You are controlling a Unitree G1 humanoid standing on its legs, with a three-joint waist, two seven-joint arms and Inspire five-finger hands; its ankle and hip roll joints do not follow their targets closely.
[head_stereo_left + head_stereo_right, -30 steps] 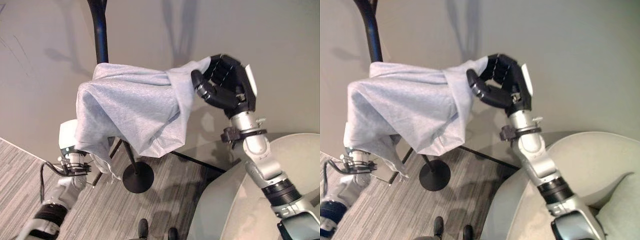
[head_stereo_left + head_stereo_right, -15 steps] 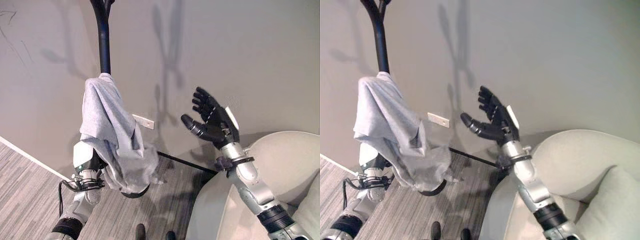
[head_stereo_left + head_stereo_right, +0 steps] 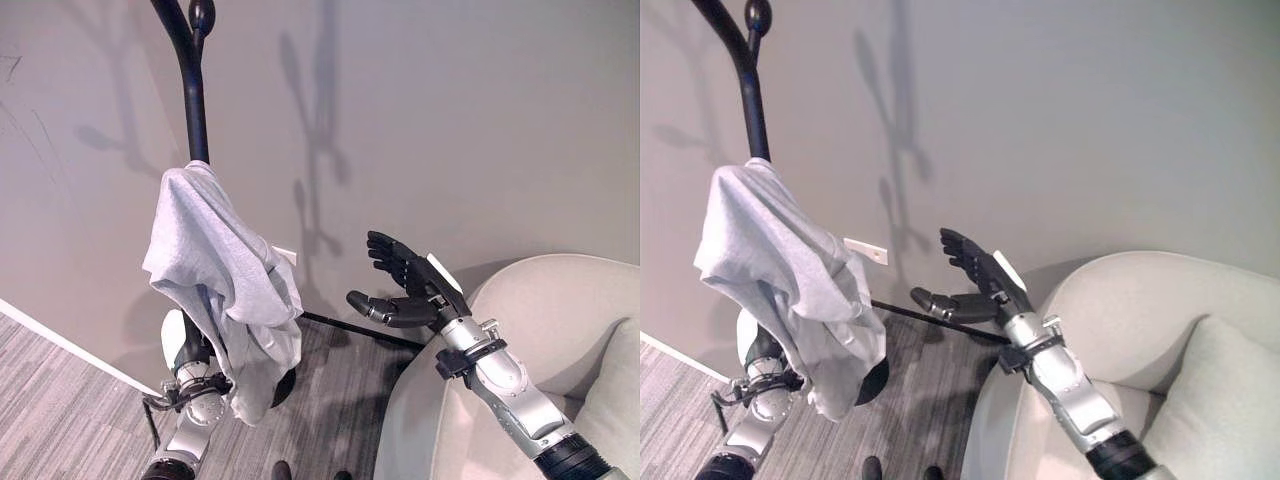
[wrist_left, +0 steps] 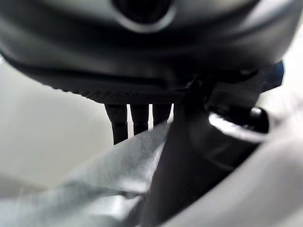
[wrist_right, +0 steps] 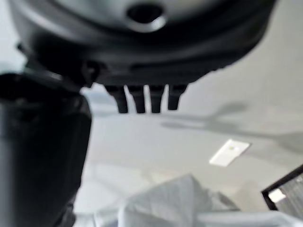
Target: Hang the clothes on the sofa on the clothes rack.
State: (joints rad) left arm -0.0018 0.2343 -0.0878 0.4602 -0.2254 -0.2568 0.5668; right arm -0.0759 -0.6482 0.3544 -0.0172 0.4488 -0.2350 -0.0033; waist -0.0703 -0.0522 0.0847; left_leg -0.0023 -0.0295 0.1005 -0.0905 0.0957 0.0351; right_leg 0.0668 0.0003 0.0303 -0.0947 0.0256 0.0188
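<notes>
grey garment is hanging draped on black clothes rack | right hand is hovering spread wide, empty, beside sofa | left hand is sitting under the cloth, fingers hidden, state unclear

The light grey cloth garment hangs on the tall black metal clothes rack at the left. Below it sits the left hand. The right hand hovers right of the garment, apart from it, before the plain wall. The pale rounded sofa lies at the near right.

No readable text, labels or numbers (any view).
</notes>
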